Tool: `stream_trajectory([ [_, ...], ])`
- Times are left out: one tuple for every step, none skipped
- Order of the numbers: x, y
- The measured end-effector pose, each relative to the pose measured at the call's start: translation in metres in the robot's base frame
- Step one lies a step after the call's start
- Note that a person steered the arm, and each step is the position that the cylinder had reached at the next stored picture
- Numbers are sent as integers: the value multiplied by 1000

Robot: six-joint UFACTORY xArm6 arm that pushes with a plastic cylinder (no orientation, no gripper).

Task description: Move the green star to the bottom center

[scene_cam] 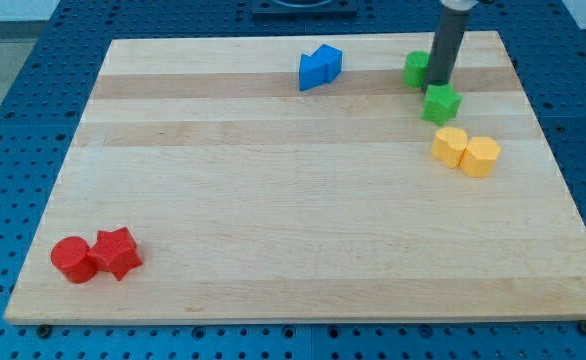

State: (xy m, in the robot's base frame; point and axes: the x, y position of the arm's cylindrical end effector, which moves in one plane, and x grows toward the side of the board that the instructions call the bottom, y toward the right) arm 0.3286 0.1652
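Observation:
Two green blocks sit near the view's top right. The lower one (441,103) has an angular, star-like outline. The upper one (414,69) is partly hidden behind the rod, but I can see it is a cylinder. My tip (439,84) is between them, just above the lower green block and at the right edge of the upper one. It seems to touch or nearly touch both.
Two blue blocks (319,67) sit together at the top centre. Two yellow blocks (450,146) (480,156) lie just below the green ones. A red cylinder (73,259) and a red star (117,252) sit at the bottom left. The wooden board (293,220) ends close to the right of the green blocks.

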Motion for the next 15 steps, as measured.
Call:
stream_trajectory([
  [35,-24],
  [70,-46],
  [100,-61],
  [64,-44],
  [-1,-5],
  [-25,14],
  [-16,28],
  [40,24],
  [53,21],
  [53,19],
  [71,-15],
  [109,-58],
  [151,-95],
  [201,-132],
  [190,-133],
])
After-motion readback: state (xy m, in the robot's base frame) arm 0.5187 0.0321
